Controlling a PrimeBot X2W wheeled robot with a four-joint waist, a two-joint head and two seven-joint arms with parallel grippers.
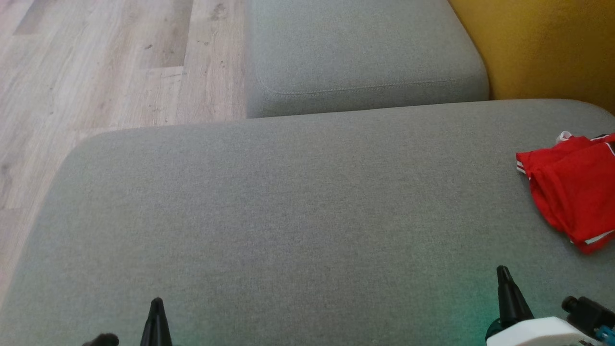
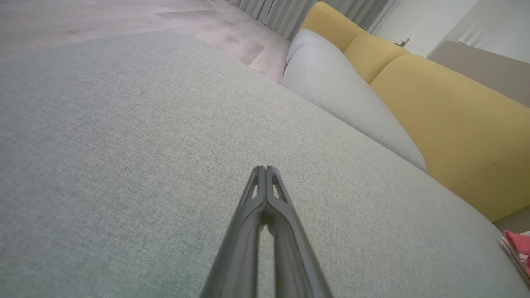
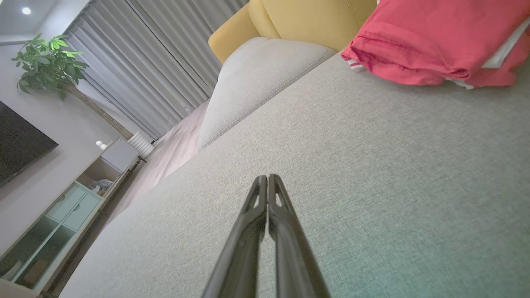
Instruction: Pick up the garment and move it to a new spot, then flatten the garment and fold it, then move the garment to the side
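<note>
Both my left gripper (image 1: 156, 305) and right gripper (image 1: 502, 273) are clenched and empty above the grey seat (image 1: 288, 202). The red garment (image 1: 571, 192) lies at its right side, seemingly folded; I fear a push with closed jaws could spoil the fold

The left gripper (image 2: 265, 169) hangs over the grey sofa seat (image 2: 124, 165), its two dark fingers pressed together at the tips, holding nothing. A second grey cushion (image 2: 339, 95) lies beyond, against yellow backrests (image 2: 455, 124). A bit of red garment (image 2: 517, 250) peeks in at the right edge.
</note>
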